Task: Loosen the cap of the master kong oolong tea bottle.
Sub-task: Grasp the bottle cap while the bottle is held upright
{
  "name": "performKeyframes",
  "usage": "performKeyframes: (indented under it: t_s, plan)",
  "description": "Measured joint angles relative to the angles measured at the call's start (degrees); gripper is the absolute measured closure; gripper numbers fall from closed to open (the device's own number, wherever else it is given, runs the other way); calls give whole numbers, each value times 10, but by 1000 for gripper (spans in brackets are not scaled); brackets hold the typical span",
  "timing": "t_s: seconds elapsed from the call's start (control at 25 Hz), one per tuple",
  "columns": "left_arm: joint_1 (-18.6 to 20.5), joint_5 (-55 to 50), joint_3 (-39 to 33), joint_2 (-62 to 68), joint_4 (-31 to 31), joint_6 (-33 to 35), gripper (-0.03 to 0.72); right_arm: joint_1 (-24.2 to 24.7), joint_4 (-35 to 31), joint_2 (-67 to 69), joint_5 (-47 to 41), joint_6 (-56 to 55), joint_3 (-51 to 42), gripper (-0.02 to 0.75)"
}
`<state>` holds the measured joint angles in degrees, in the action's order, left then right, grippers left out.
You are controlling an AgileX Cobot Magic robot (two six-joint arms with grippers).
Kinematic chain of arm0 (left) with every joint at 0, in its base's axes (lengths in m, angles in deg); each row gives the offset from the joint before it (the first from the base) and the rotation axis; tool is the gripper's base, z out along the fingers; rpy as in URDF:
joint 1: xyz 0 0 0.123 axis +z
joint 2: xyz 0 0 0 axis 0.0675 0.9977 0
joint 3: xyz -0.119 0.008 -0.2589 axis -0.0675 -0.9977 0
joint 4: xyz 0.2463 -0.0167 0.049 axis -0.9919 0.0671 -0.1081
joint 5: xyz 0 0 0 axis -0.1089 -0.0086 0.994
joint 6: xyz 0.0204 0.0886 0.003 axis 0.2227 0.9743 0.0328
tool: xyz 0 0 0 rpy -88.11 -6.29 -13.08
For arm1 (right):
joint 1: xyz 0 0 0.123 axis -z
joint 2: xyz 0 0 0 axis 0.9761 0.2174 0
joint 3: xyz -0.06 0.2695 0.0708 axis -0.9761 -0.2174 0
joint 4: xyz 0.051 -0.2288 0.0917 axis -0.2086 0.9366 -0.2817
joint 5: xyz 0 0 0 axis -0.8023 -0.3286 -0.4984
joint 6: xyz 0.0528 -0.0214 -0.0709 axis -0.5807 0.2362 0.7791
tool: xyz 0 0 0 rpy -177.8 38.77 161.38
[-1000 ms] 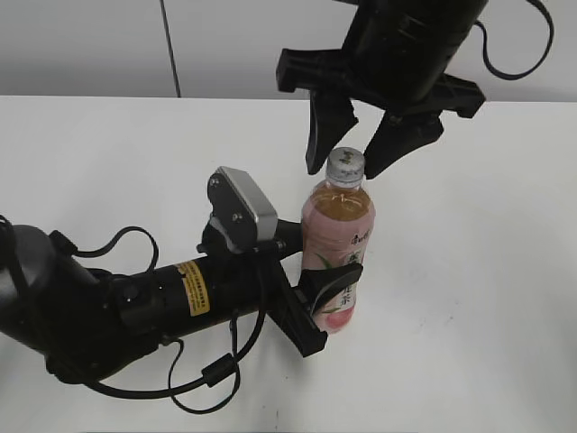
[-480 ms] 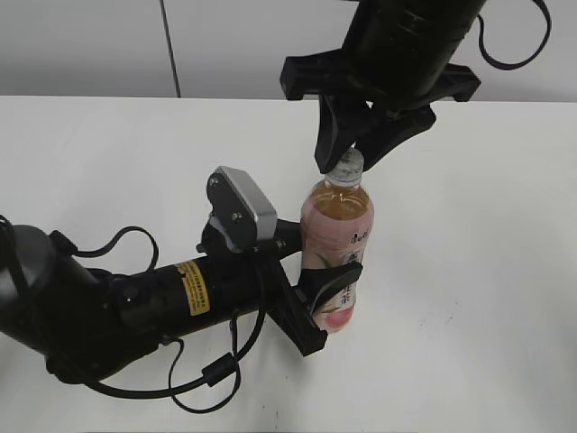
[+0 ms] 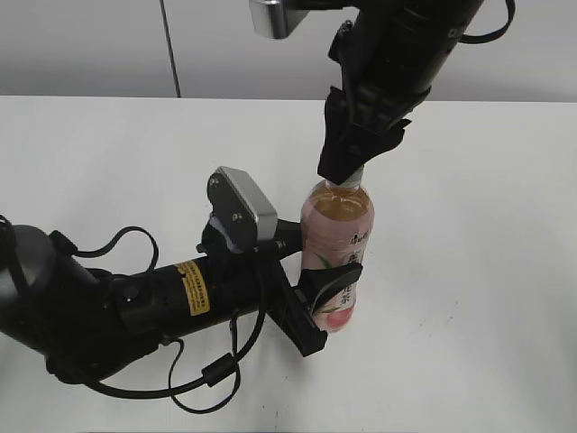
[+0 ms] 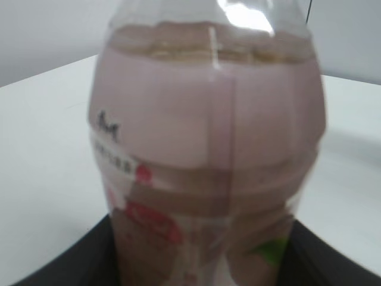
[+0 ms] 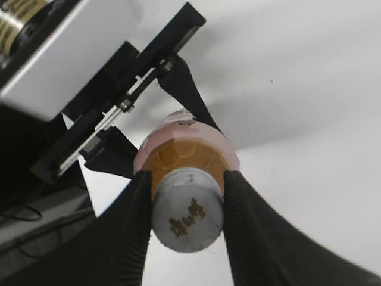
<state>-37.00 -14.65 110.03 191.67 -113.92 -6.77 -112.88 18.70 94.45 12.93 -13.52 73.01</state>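
At frame centre the master kong oolong tea bottle stood upright on the white desk, left gripper jaws clamped round its label, right gripper jaws pinching the cap

Bottle upright on table, left gripper around its lower body, right gripper above, either side of cap.

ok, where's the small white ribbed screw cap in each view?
Exterior: upper centre, almost hidden between the right gripper's black fingers; a sliver shows.
Left wrist: not in view.
Right wrist: lower centre, cap between both fingers.
Shared landmark: the clear pink-labelled tea bottle.
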Motion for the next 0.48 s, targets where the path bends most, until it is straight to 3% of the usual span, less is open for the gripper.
performKeyframes:
  t_s: [0.28, 0.48]
  plan:
    - [0, 0, 0, 0, 0, 0, 309, 0, -1, 0, -1, 272, 0, 460]
    - [0, 0, 0, 0, 0, 0, 309, 0, -2, 0, -2, 261, 0, 452]
